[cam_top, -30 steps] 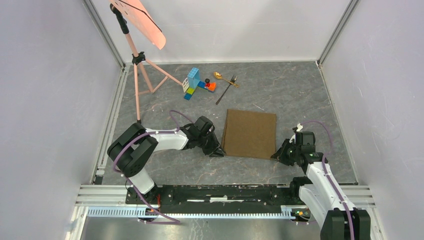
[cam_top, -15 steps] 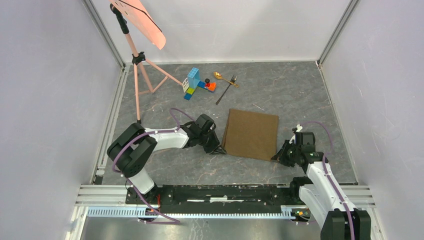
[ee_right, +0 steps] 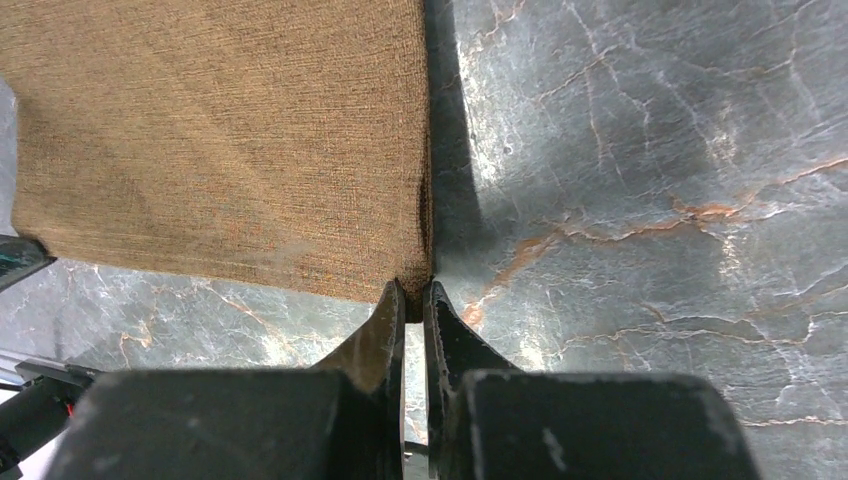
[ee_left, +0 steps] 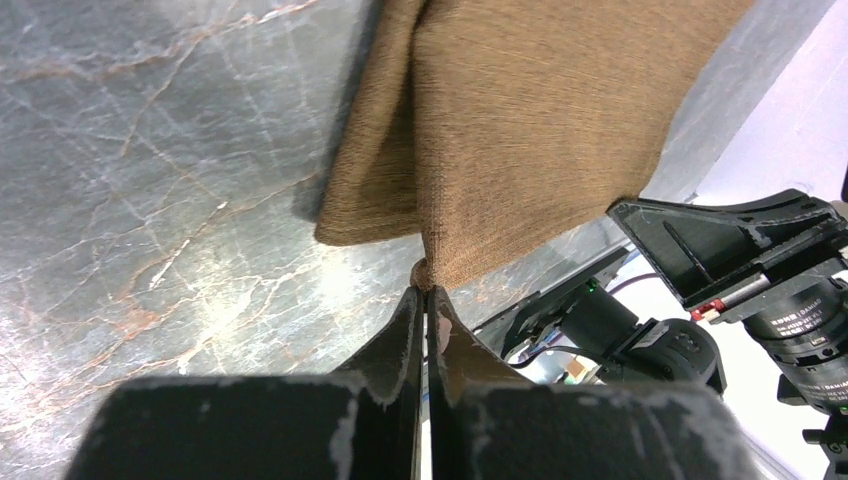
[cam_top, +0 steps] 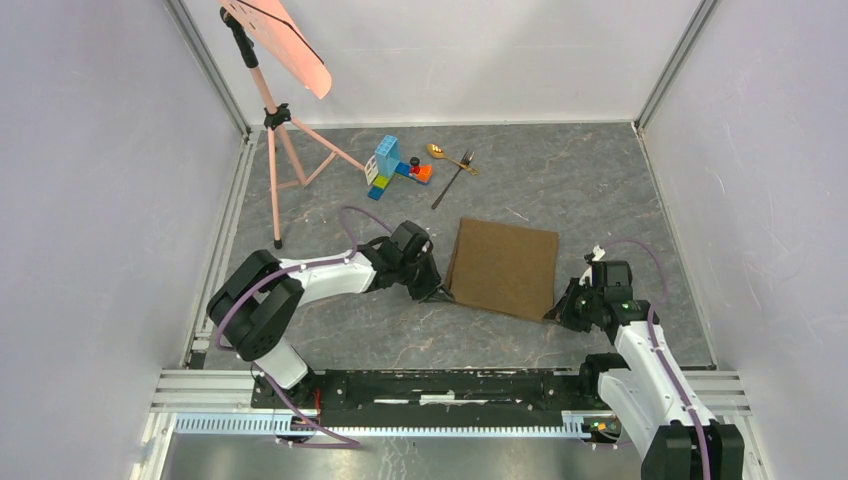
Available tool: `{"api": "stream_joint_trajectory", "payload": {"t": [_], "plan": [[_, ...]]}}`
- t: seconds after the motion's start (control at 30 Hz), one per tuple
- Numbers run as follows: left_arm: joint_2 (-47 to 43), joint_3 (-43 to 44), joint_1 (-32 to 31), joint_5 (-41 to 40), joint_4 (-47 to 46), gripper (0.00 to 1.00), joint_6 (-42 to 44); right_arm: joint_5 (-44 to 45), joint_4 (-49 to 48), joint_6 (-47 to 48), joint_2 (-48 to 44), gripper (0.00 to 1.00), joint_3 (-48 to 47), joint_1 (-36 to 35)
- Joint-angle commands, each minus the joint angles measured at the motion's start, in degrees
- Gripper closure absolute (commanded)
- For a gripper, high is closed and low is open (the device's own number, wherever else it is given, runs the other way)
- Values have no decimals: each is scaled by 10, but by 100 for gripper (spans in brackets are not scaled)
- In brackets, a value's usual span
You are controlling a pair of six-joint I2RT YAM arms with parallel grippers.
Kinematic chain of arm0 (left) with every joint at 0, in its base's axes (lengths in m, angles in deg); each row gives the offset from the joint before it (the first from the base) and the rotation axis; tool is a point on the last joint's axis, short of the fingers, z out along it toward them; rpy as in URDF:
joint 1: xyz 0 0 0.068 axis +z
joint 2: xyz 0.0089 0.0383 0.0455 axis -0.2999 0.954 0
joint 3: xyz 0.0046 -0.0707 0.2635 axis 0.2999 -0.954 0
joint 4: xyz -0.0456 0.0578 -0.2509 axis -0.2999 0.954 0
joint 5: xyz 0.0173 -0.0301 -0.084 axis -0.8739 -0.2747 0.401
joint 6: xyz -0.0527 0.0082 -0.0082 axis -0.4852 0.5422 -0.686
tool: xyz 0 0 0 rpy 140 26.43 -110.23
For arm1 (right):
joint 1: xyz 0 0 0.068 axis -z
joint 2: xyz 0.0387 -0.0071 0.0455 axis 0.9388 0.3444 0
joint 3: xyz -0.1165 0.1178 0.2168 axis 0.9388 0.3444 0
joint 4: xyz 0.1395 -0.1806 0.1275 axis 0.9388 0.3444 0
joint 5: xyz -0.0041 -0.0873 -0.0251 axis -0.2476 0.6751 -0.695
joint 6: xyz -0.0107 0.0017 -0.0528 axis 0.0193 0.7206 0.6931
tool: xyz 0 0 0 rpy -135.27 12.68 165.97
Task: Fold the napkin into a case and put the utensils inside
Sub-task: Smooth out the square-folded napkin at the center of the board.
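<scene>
Left wrist view: the left gripper has its fingers pressed together on a bunched corner of the brown napkin. The cloth tents up from the pinch, and a looser fold sags beside it.

Right wrist view: the right gripper is clamped on the napkin's other near corner, at the end of its right edge, with only a thin slit between the fingers.

Top external view: the napkin lies mid-table on the grey marbled table, between the two arms. It is close to square, slightly longer left to right, and skewed so the near edge runs down to the right.

The gold spoon lies well beyond it, bowl to the left and handle to the right. The dark fork lies diagonally, tines far-right at the spoon's handle and handle toward near-left.

Toy blocks sit just left of the utensils. A pink tripod stands at far left.
</scene>
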Motion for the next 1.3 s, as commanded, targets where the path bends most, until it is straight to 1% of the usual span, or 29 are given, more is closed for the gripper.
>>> {"api": "stream_joint_trajectory", "payload": {"t": [0.0, 0.13, 0.3, 0.4, 0.5, 0.63, 0.73, 0.8, 0.87, 1.0, 1.1, 1.27], "plan": [[-28, 37, -1, -23, 23, 98, 46, 7, 13, 16, 1, 99, -35, 0], [-30, 53, 1, -32, 35, 98, 61, 4, 6, 17, 3, 100, -42, 1], [-9, 83, 16, -11, 38, 98, 76, -2, -26, 16, 18, 100, -54, 0], [9, 119, 31, 4, 45, 98, 89, -15, -63, 16, 42, 100, -70, 1], [31, 169, 47, 18, 50, 98, 102, -27, -99, 22, 76, 100, -112, 0], [58, 265, 67, 22, 79, 98, 121, -19, -111, 45, 131, 100, -198, 0], [59, 301, 71, 19, 98, 98, 141, -26, -110, 50, 150, 100, -232, 0], [52, 294, 71, 16, 104, 98, 158, -30, -108, 55, 151, 100, -229, -1], [44, 261, 71, 19, 107, 98, 165, -36, -111, 58, 141, 100, -207, -1], [23, 153, 68, 54, 48, 98, 133, -69, -135, 43, 114, 100, -127, 0], [8, 91, 64, 63, 25, 98, 119, -79, -143, 39, 98, 100, -75, -1], [2, 32, 63, 65, 4, 98, 112, -90, -156, 37, 89, 100, -27, -1]]}}
